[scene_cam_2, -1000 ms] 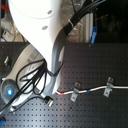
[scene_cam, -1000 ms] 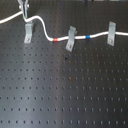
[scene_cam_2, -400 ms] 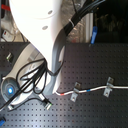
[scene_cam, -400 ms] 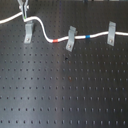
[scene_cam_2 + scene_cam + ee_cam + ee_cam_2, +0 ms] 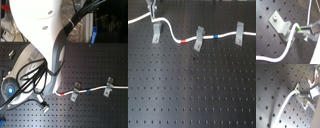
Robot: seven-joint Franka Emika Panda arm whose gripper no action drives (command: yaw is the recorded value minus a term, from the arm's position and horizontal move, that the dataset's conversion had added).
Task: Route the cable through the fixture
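The white cable (image 5: 173,34) runs across the far part of the board in the first exterior view. It carries a red band (image 5: 184,40) and a blue band (image 5: 215,36). It lies over the hooked top of the left grey fixture (image 5: 156,33) and passes the middle clip (image 5: 199,38) and the right clip (image 5: 239,34). My gripper (image 5: 152,16) hangs just left of the left fixture, shut on the cable. In the first wrist view the cable (image 5: 289,42) bends around the fixture (image 5: 281,23) into my gripper (image 5: 304,30). The second wrist view shows the same fixture (image 5: 297,89).
A black perforated board (image 5: 193,90) carries everything. In the second exterior view the white robot arm (image 5: 40,30) and its black hoses (image 5: 30,80) hide the left fixture and gripper; two clips (image 5: 74,93) (image 5: 106,89) show at the second exterior view's right.
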